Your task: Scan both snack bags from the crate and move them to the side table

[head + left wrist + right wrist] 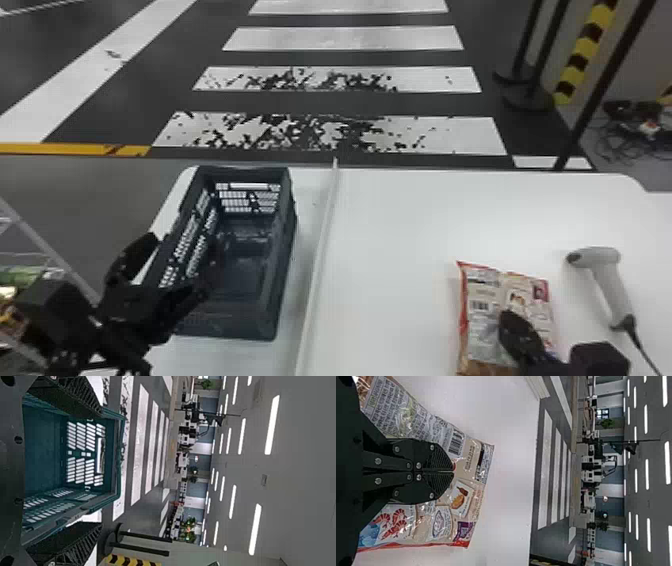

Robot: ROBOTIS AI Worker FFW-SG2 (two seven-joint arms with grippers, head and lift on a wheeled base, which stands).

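Holding the left gripper [181, 265] wide open at the near left part of the dark crate [282, 250], with fingers well apart, and holding the right gripper [510, 320] closed, fingertips together, over the snack bag [482, 295] — can't tell about any wrapper pinched between them. Seeing the bag on the white table [400, 225], barcode side up, with the grey scanner [607, 277] lying just to the right, cable trailing toward the near edge. Seeing also a raised white strip [322, 240] between crate and bag — nearer to the crate.
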